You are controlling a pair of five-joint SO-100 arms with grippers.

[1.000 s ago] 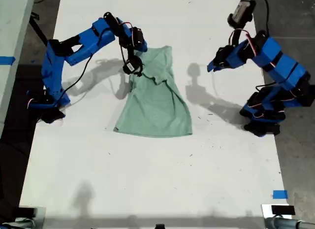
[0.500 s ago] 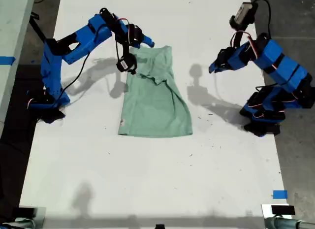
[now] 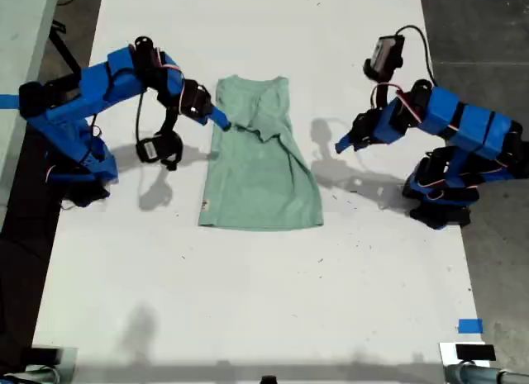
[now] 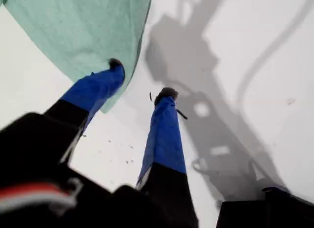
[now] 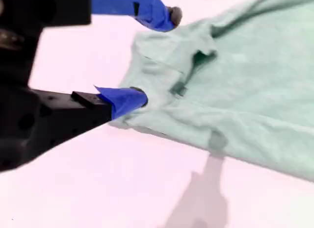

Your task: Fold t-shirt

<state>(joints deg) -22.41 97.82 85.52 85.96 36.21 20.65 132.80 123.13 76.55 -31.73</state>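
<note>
The pale mint-green t-shirt (image 3: 260, 165) lies on the white table (image 3: 248, 301), narrowed lengthwise with creases near the collar end. My second gripper (image 3: 220, 120) (image 5: 152, 56) is open at the shirt's (image 5: 235, 90) edge on the exterior view's left, near the collar; one fingertip (image 5: 136, 97) touches the cloth edge. My first gripper (image 3: 340, 144) (image 4: 141, 80) is open over bare table on the exterior view's right of the shirt, holding nothing. Only a corner of the shirt (image 4: 83, 37) shows in the first wrist view, beyond the fingertips.
Both arm bases stand at the table's side edges in the exterior view. Arm shadows (image 3: 326, 140) fall between the first gripper and the shirt. Blue tape (image 3: 469, 325) marks the table at the exterior view's lower right. Dark floor borders both sides.
The second gripper left the shirt's collar end and drew back toward the exterior view's left, rising higher. The shirt's lower corner on that side moved inward. The first gripper dipped toward the shirt.
</note>
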